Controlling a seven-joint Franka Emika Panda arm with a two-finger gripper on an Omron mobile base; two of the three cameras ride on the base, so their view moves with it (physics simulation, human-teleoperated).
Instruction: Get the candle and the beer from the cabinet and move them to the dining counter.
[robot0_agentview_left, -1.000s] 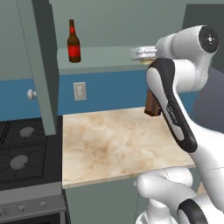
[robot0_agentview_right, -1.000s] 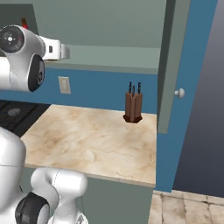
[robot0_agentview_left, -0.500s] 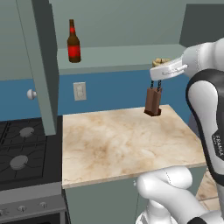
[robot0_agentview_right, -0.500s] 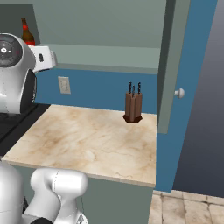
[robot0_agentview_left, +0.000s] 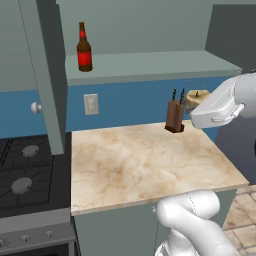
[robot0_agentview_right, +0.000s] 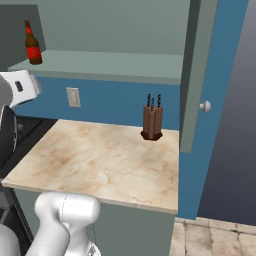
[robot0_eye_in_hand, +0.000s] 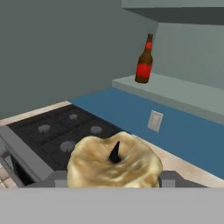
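Kitchen corner: blue backsplash with a pale wall outlet (robot0_agentview_left: 91, 104), a beige veined marble bench (robot0_agentview_left: 145, 162), and a black gas stove (robot0_agentview_left: 25, 170) to its left. Above, the cabinet (robot0_agentview_left: 150, 65) stands open, both grey-green doors swung out, a round pale knob on each. Inside it, the beer (robot0_agentview_left: 84, 48) stands upright alone on the shelf floor, towards the left end. A brown knife block (robot0_agentview_left: 175, 116) sits at the back of the bench, by the wall. The white arm reaches level across the right side of the bench, well above its top. The hand (robot0_agentview_left: 196, 99) pinches the candle (robot0_eye_in_hand: 114, 162), a tan lump with a dark wick, between its fingers, just right of the knife block and below the shelf.
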